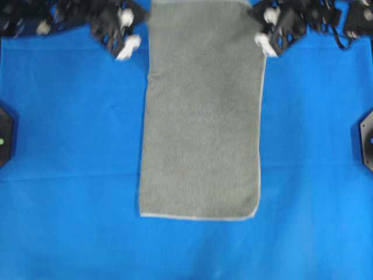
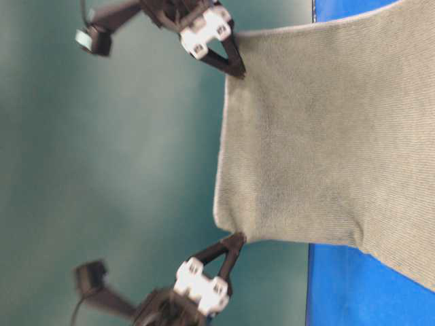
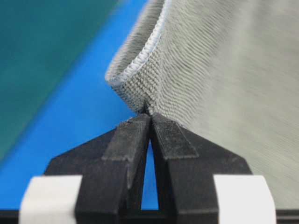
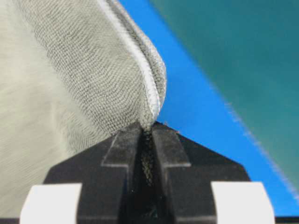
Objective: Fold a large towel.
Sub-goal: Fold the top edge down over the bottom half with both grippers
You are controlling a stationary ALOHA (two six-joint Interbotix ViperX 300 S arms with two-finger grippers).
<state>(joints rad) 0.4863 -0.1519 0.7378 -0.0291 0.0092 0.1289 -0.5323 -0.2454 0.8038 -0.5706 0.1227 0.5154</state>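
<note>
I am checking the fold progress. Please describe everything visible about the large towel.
The large towel is grey-green terry cloth with a thin pale stitched edge and rounded corners. One end lies flat on the blue sheet; the other end is lifted, stretched between the left gripper and the right gripper, each shut on one corner.

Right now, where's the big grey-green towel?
The large towel runs down the middle of the overhead view on the blue sheet, its top corners pinched and lifted by the left hand and the right hand.
</note>
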